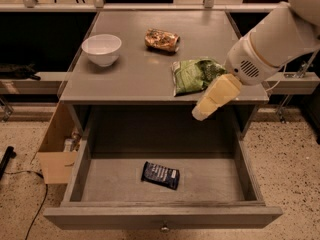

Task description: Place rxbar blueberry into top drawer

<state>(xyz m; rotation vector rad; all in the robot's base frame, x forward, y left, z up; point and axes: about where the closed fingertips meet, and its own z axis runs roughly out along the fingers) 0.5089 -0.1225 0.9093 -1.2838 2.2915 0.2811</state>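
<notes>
Bar point(160, 175) lies in the open drawer point(165, 216): placement looks done.
It sits below-left of the gripper point(204, 111); open or closed, cannot tell.

speckled terrazzo floor point(295, 174) | grey table point(135, 74) | cardboard box point(52, 144) left

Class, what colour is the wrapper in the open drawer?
The rxbar is dark navy with white lettering, camera view; gripper hangs above the drawer.

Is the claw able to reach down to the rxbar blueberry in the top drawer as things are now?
Probably yes. The top drawer stands open, the rxbar blueberry lies uncovered on its floor, and the claw hangs over the drawer's back right part with nothing between them.
</notes>
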